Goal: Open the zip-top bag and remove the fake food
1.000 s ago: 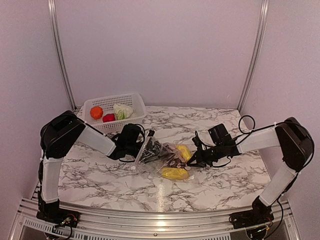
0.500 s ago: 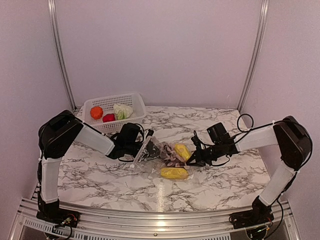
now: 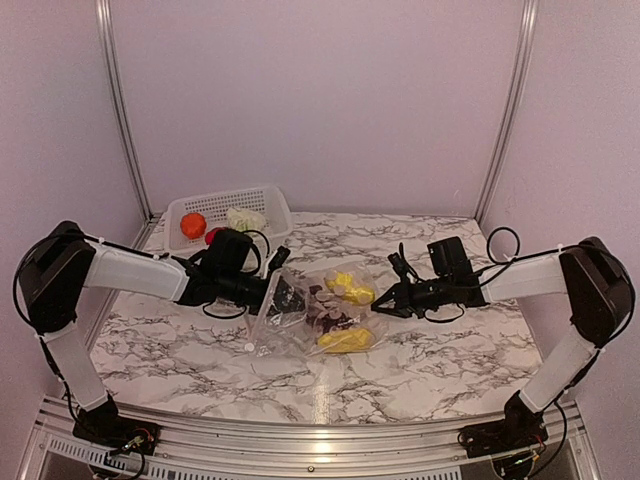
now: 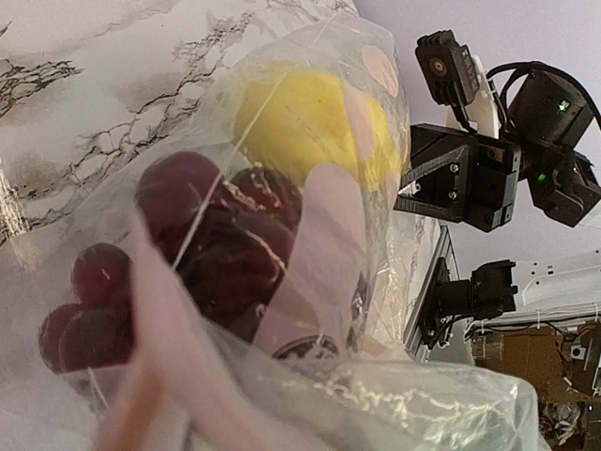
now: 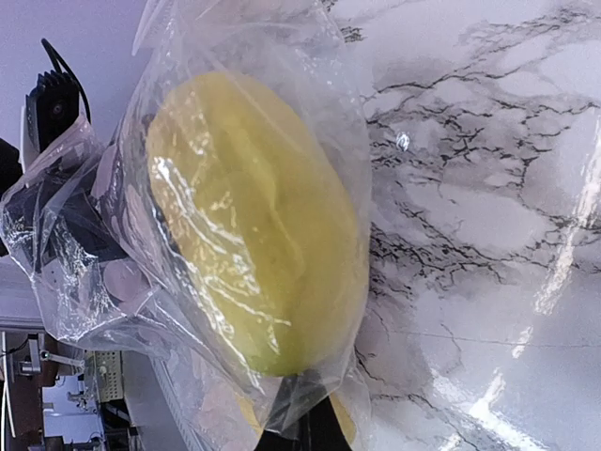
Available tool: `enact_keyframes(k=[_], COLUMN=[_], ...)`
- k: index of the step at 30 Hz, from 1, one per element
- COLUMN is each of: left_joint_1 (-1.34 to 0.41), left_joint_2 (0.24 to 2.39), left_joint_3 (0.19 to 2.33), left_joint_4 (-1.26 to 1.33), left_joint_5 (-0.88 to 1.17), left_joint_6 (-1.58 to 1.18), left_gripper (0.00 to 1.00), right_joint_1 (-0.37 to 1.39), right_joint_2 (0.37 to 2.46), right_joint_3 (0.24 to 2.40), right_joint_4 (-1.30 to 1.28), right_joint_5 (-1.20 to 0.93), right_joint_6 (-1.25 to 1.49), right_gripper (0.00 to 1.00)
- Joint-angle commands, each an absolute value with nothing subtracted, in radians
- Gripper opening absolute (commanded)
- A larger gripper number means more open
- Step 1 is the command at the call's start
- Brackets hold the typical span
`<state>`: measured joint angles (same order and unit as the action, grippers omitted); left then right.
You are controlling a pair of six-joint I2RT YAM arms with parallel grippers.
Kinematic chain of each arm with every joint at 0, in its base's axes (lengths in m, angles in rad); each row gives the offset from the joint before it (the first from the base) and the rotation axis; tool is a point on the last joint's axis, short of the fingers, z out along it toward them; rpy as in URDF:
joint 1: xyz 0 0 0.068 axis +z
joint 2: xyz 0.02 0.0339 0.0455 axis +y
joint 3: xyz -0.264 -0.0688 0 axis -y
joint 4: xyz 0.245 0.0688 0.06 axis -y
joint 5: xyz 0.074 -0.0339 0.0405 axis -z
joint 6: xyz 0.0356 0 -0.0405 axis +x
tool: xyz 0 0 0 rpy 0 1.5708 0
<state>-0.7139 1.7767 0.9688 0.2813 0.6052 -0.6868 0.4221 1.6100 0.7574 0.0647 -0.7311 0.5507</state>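
So, a clear, crinkly plastic bag is strung out between the two arms over the middle of the marble-patterned table. Whether its underside touches the tabletop can't really be told. The film is wrinkled all over and glare is picked up along the folds.

The bag's left edge is pinched by the left pincer, with plastic bunched up around the black fingers. The right edge is nipped by the right pincer, which is pressed together with only thin film caught in it.

Inside the bag, a cluster of dark purple grapes is seen: round, glossy and smooth. Yellow pieces are packed next to them. In the right wrist view one is shown as a big smooth oval lump pressed tight against the film.

At the back left, a white mesh basket is parked behind the left arm, well apart from the bag. A round orange, a small red piece and a pale, leafy cabbage are held in it.
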Motion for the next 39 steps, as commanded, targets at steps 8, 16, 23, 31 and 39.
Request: enact_keyframes(k=[8,16,23,31,39], left_joint_1=[-0.651,-0.718,-0.725,-0.753,-0.82], left_joint_2=[1.734,1.916,1.94,1.999,1.989], left_joint_3=[0.912,1.081,1.078,1.032,0.95], left_joint_4=[0.073,0.093,0.237,0.441,0.56], left_joint_5=[0.563,0.535,0.503,0.478,0.471], left_joint_6=[-0.56,-0.541,-0.631,-0.75,-0.706], left_gripper=[0.0,0.09,0.56,0.65,0.67], right_joint_1=[0.36,0.391,0.445,0.454,0.455], right_joint_2=[1.63,1.652,1.668,1.665,1.655], right_joint_3=[0.731,0.714,0.734,0.742,0.715], right_joint_4=[0.038,0.058,0.058,0.057,0.085], right_joint_5=[-0.643,-0.646,-0.63,-0.625,-0.63], right_joint_6=[0.565,0.584,0.592,0.606,0.64], right_gripper=[0.0,0.0,0.0,0.0,0.0])
